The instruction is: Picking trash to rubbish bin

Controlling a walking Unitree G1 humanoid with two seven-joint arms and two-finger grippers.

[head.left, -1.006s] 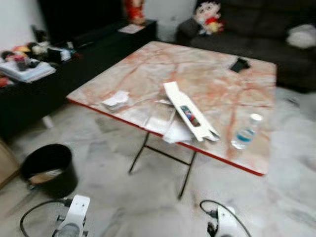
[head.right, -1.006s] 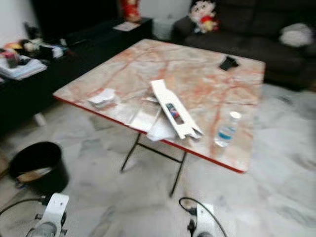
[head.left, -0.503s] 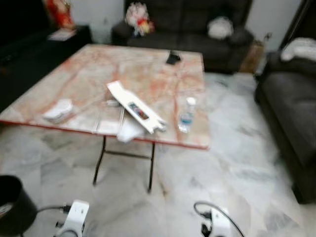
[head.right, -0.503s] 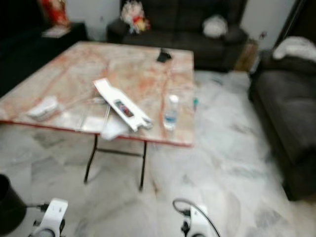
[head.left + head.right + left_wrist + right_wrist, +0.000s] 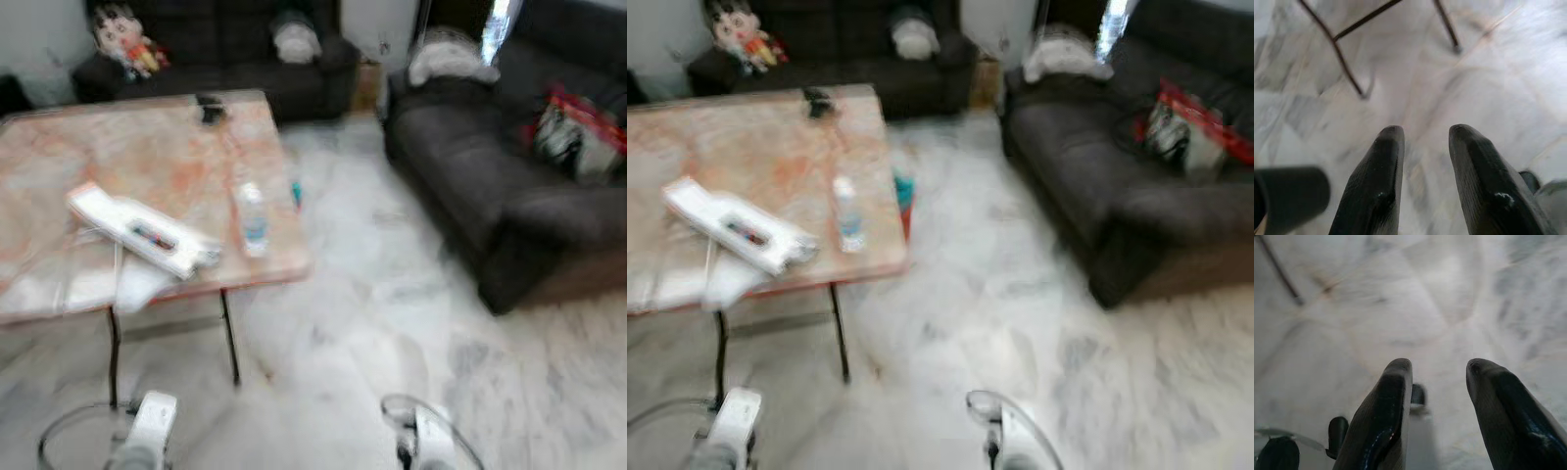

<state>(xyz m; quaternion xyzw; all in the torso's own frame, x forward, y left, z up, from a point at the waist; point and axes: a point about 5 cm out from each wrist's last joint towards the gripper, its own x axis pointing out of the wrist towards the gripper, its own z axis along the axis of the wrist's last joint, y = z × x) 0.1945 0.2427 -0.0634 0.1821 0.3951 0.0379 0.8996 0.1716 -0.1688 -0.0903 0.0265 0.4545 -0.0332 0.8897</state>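
A long white package (image 5: 137,230) lies on the marble-patterned folding table (image 5: 147,157), with loose paper (image 5: 137,284) hanging over the near edge beside it. A clear plastic bottle (image 5: 253,217) stands near the table's right edge. In the left wrist view, my left gripper (image 5: 1425,134) hangs open above the floor, nothing between its fingers, and a black round bin (image 5: 1290,198) sits blurred at the side. My right gripper (image 5: 1440,367) is open too, over bare marble floor. Both arms hang low in front of me (image 5: 147,431).
A dark sofa (image 5: 490,186) with a red bag (image 5: 578,137) stands on the right. Another sofa (image 5: 225,49) with a doll (image 5: 125,39) runs along the back. A small teal thing (image 5: 296,193) sits on the floor by the table. Open marble floor (image 5: 392,304) lies between table and sofa.
The whole view has swung to the right: the table now sits at the left, the bin has left the eye views, and the right sofa has come in. Both grippers have swung round too.
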